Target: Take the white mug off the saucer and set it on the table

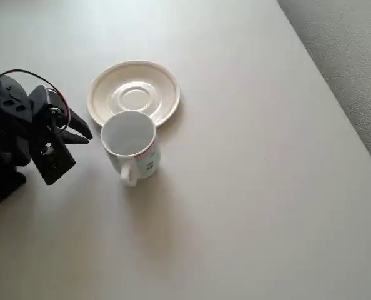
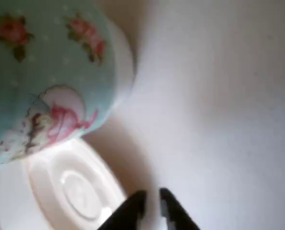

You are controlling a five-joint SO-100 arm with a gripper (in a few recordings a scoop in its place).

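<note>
Standing off the saucer (image 1: 133, 94) on the counter (image 1: 248, 187), the fragile, slippery white mug (image 1: 130, 145) is best gripped by its rim; fingers (image 1: 79, 129) are hanging slightly parted, empty.

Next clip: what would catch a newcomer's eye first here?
The white mug stands upright on the table, just off the saucer, whose well is bare. The black gripper sits beside the mug at overhead left, holding nothing. In the wrist view the mug's rose prints loom large.
</note>
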